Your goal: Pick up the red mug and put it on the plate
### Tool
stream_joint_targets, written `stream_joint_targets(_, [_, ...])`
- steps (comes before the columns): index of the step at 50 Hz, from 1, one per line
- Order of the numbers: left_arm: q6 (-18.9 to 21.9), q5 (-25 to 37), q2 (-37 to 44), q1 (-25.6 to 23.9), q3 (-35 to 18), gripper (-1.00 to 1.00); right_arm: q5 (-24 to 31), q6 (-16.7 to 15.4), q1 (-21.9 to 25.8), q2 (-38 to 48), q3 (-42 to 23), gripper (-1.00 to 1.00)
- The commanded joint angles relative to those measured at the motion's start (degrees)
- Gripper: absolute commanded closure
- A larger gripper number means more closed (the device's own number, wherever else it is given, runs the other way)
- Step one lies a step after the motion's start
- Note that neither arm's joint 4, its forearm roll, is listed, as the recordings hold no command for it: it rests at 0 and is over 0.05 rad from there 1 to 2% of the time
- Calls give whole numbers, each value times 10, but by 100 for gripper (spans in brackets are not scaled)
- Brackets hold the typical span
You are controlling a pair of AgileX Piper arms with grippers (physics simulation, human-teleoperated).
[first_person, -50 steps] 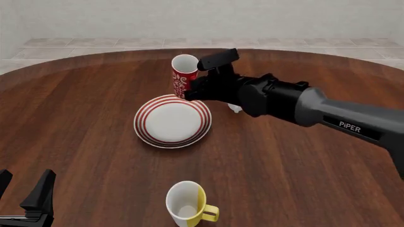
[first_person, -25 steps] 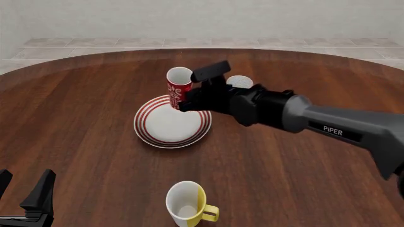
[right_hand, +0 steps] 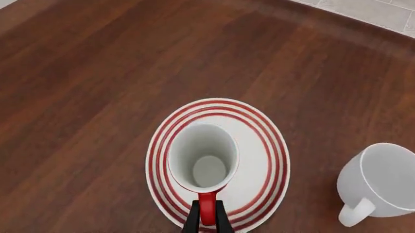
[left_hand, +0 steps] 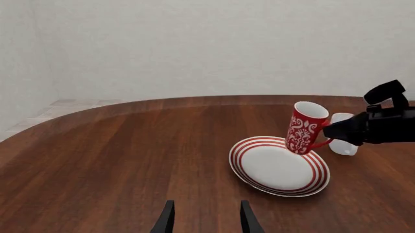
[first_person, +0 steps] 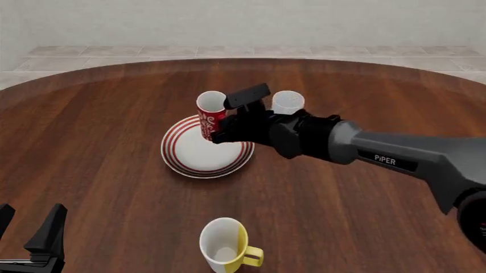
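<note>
Red mug (first_person: 211,116) is rigid glazed ceramic by the look of it: probably moderate weight, slick, chips if dropped. Tall and narrow, so top-heavy and likely to tip if it's set down tilted.

Best hold is the handle, and that's where the right gripper (right_hand: 206,219) has it: jaws nearly closed, pinching the red handle loop (right_hand: 206,208) from both sides. A thin pinch on a smooth handle leaves the mug free to swing about the grip. Left wrist view shows it leaning, rim tipped toward the gripper.

Position: over the plate (first_person: 178,156), toward the plate's 1 o'clock in the front view. Can't tell whether the base touches the plate yet.

Look: red body with white swirl pattern, white interior, red handle. Plate is round, white, with concentric red rings at the rim.

Left gripper (left_hand: 205,219) sits at the table's 7 o'clock, jaws apart, holding nothing.

White mug (first_person: 288,101) stands just beyond the wrist, clear of the plate.
</note>
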Motion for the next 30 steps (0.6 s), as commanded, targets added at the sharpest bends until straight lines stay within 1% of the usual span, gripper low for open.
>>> stream_joint_targets(1, [0,0,0,0,0,-100,-6,2,3,10,2,100])
stream_joint_targets(30, [0,0,0,0,0,-100,-5,4,2,23,-4,100])
